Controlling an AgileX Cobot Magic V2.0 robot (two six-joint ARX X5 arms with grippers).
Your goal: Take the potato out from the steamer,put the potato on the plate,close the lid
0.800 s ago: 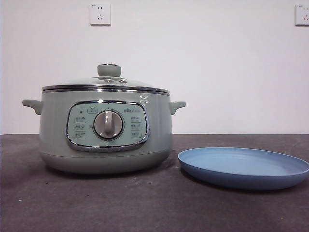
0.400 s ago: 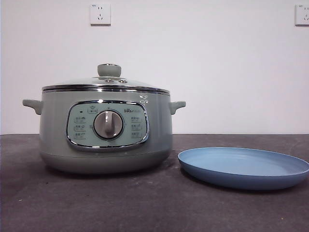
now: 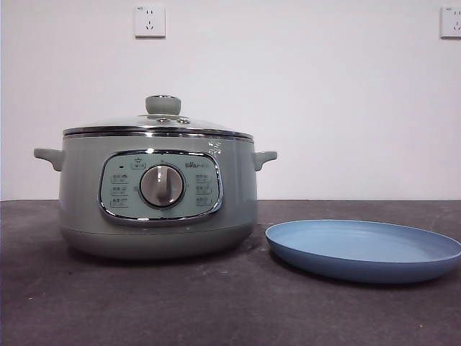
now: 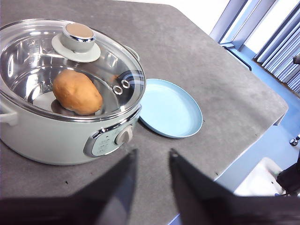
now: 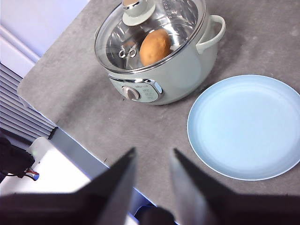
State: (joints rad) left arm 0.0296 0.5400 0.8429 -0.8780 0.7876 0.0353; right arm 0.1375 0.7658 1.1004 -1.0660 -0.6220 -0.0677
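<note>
The sage-green steamer [image 3: 158, 194] stands on the dark table with its glass lid [image 3: 158, 126] shut on it. The orange-brown potato [image 4: 77, 92] lies inside under the lid; it also shows in the right wrist view [image 5: 155, 47]. The light blue plate [image 3: 364, 249] lies empty beside the pot, on its right in the front view. My left gripper [image 4: 152, 157] is open and empty, held high and back from the pot. My right gripper [image 5: 153, 154] is open and empty, high over the table's near edge. Neither arm shows in the front view.
The lid's green knob [image 4: 78, 37] rises at its centre. The pot has side handles [image 5: 212, 33] and a silver dial [image 3: 161, 185]. The table edge [image 5: 75, 145] drops off close to the pot's front. Two wall sockets [image 3: 149, 21] sit high behind.
</note>
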